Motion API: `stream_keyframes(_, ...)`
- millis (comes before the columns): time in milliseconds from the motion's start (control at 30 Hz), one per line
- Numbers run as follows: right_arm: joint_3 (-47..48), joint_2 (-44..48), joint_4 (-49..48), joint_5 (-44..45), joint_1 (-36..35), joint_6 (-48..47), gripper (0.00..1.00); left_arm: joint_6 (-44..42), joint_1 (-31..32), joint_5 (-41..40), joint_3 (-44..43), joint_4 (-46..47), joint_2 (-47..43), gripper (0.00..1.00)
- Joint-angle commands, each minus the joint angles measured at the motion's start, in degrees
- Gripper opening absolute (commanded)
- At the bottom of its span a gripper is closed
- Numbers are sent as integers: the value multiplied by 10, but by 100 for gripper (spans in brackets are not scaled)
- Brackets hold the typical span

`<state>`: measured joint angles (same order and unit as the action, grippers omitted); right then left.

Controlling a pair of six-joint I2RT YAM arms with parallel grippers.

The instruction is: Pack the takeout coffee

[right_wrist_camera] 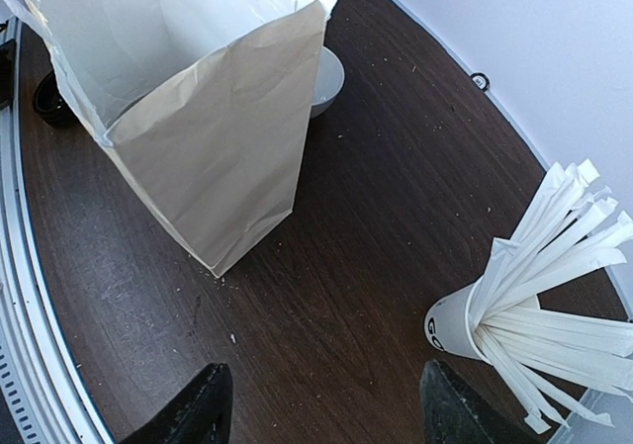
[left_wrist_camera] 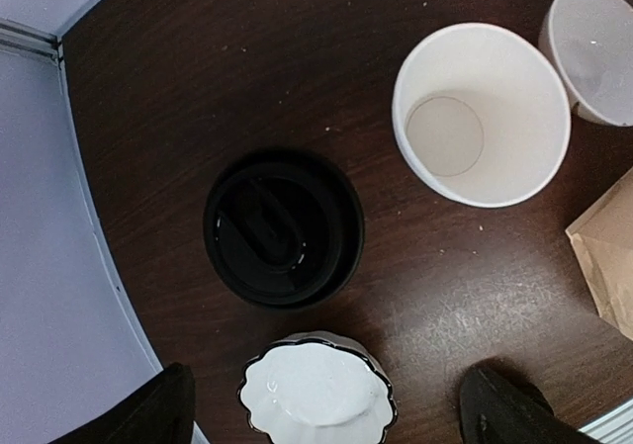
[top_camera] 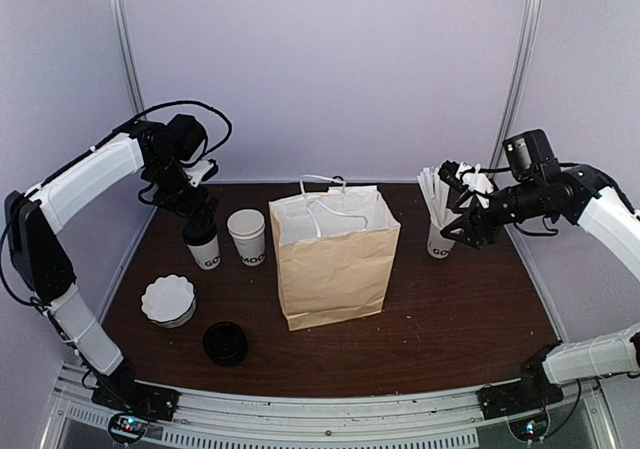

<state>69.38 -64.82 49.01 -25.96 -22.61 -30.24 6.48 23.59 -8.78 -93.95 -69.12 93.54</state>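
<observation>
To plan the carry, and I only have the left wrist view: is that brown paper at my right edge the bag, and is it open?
Observer: Yes. The paper bag stands upright in the middle of the table, mouth open upward.
Operator: Is the right arm in the way?
Observer: No. The right gripper hangs right of the bag, jaws open, by the cup of sticks.
Operator: Any other black lid around?
Observer: One loose black lid lies near the table's front edge.

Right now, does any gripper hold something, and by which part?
Nothing is held. The left gripper is open above the lidded cup; the right gripper is open and empty near the stick cup.
</observation>
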Motion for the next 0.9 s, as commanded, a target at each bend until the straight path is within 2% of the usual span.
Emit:
stream_keyframes(0,-15,19,-3,-12,4,-3,69,13,-14,-11,-18,-10,27,97)
stream_keyframes(167,-21,21,-6,-13,4,-4,69,22,-39,-17,-43,-8,83,98)
stream_keyframes(433,-31,21,-11,-16,4,-6,69,32,-72,60,-68,11,132,96)
stream_keyframes(867,-37,20,-14,-19,4,-7,69,36,-74,37,-107,11,185,94)
